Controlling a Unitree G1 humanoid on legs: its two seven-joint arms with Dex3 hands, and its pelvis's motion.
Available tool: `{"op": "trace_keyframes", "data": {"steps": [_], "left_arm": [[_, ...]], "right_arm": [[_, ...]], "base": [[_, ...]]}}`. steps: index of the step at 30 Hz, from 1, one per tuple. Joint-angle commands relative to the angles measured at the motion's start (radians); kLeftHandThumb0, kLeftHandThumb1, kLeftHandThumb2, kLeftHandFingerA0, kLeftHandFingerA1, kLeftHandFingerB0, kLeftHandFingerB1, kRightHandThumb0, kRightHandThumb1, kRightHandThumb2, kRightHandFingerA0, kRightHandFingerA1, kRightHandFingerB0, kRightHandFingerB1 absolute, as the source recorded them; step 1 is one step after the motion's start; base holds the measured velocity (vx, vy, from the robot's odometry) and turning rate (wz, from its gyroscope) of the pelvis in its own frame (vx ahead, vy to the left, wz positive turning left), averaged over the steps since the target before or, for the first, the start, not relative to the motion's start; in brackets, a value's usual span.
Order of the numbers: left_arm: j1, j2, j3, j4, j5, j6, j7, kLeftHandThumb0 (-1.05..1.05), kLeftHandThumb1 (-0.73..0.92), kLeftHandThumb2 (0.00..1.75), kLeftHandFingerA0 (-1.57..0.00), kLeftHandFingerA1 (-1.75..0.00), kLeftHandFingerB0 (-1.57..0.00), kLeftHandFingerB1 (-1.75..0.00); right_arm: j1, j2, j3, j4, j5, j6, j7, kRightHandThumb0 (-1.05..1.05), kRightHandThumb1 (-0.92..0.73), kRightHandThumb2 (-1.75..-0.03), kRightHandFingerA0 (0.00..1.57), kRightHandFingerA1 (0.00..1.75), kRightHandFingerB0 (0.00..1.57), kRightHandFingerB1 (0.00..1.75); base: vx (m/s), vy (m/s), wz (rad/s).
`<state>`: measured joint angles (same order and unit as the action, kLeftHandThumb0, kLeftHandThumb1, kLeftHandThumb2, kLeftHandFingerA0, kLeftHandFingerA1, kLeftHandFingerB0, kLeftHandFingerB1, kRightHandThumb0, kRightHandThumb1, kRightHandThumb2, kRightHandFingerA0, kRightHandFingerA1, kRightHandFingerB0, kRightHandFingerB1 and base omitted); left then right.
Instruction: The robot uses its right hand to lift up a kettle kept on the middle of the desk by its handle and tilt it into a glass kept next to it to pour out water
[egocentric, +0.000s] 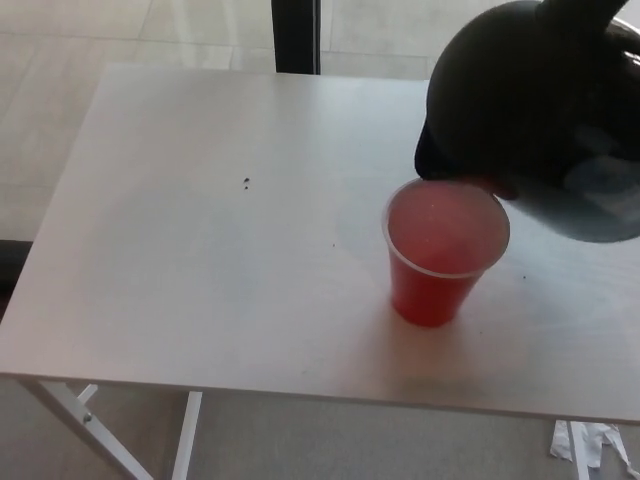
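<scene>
Pour step in hand. Black kettle (530, 100) held tilted in the air, its spout lip just above the far rim of the red plastic cup (444, 250) on the white desk (200, 260). No stream visible. Right hand hidden; grip cannot be told. Next: tilt further, spout kept over cup.

Kettle (530, 110): you see a black, rounded body in the upper right of the frame, held off the counter and tilted, grey underside turned toward the lower right.
Kettle lip: its low edge hangs just over the far rim of the cup; you can't tell if they touch.
Cup (443, 250): red, translucent, upright on the white counter (200, 260), right of centre, open mouth up, inside looks pink.
</scene>
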<state>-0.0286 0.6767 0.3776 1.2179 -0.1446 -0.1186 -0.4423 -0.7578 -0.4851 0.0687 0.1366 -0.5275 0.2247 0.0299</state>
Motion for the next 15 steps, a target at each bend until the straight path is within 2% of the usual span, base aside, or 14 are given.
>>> {"op": "trace_keyframes", "data": {"steps": [1, 2, 3, 4, 5, 6, 7, 8, 9, 15], "left_arm": [[0.014, 0.02, 0.003, 0.009, -0.004, 0.006, 0.007, -0.75, 0.64, 1.02, -0.57, -0.62, -0.37, -0.55], [0.019, 0.02, 0.001, 0.004, -0.002, 0.004, 0.006, -0.75, 0.65, 1.03, -0.56, -0.63, -0.37, -0.55], [0.023, 0.02, 0.002, -0.001, -0.003, 0.006, 0.005, -0.75, 0.65, 1.03, -0.56, -0.63, -0.37, -0.55], [0.026, 0.019, 0.004, -0.003, -0.006, 0.006, 0.004, -0.74, 0.65, 1.03, -0.57, -0.63, -0.37, -0.55], [0.03, 0.018, 0.006, -0.007, -0.008, 0.006, 0.003, -0.74, 0.65, 1.03, -0.57, -0.63, -0.37, -0.55], [0.033, 0.018, 0.006, -0.008, -0.008, 0.004, 0.002, -0.74, 0.65, 1.03, -0.57, -0.63, -0.37, -0.55], [0.035, 0.019, 0.006, -0.01, -0.008, 0.004, 0.001, -0.74, 0.65, 1.03, -0.56, -0.63, -0.38, -0.55], [0.038, 0.019, 0.006, -0.014, -0.009, 0.004, -0.001, -0.74, 0.65, 1.03, -0.56, -0.63, -0.38, -0.55], [0.04, 0.019, 0.006, -0.014, -0.009, 0.002, -0.002, -0.74, 0.65, 1.03, -0.54, -0.62, -0.37, -0.55], [0.047, 0.017, 0.011, -0.013, -0.012, -0.001, -0.003, -0.74, 0.65, 1.03, -0.54, -0.62, -0.37, -0.55]], "right_arm": [[0.049, 0.027, -0.096, -0.045, 0.06, 0.074, -0.019, -0.13, -0.53, -1.04, 0.86, 1.59, 0.75, 0.84], [0.059, 0.05, -0.123, -0.057, 0.076, 0.103, -0.024, -0.16, -0.56, -0.92, 0.94, 1.29, 0.7, 0.67], [0.065, 0.072, -0.147, -0.068, 0.097, 0.12, -0.026, -0.16, -0.56, -0.92, 0.94, 1.29, 0.7, 0.67], [0.077, 0.085, -0.164, -0.064, 0.105, 0.115, -0.038, -0.19, -0.5, -1.02, 0.83, 1.59, 0.73, 1.1], [0.097, 0.105, -0.198, -0.053, 0.124, 0.11, -0.058, -0.13, -0.46, -1.11, 0.89, 1.74, 0.71, 1.35], [0.103, 0.115, -0.214, -0.048, 0.129, 0.117, -0.056, -0.13, -0.46, -1.11, 0.89, 1.74, 0.71, 1.35], [0.108, 0.127, -0.235, -0.039, 0.145, 0.116, -0.064, -0.27, -0.39, -1.16, 1.23, 1.4, 1.05, 1.26], [0.115, 0.146, -0.267, -0.026, 0.168, 0.116, -0.075, -0.27, -0.39, -1.16, 1.23, 1.4, 1.05, 1.26], [0.123, 0.155, -0.277, -0.031, 0.167, 0.126, -0.077, -0.22, -0.4, -1.2, 0.92, 1.75, 0.74, 1.56], [0.125, 0.175, -0.29, -0.04, 0.161, 0.146, -0.08, -0.22, -0.4, -1.2, 0.92, 1.75, 0.74, 1.56]], "base": [[0.0, 0.0, 0.0], [0.0, 0.0, 0.0], [0.0, 0.0, 0.0], [0.0, 0.0, 0.0], [0.0, 0.0, 0.0], [0.0, 0.0, 0.0], [0.0, 0.0, 0.0], [0.0, 0.0, 0.0], [0.0, 0.0, 0.0], [0.0, 0.0, 0.0]]}}
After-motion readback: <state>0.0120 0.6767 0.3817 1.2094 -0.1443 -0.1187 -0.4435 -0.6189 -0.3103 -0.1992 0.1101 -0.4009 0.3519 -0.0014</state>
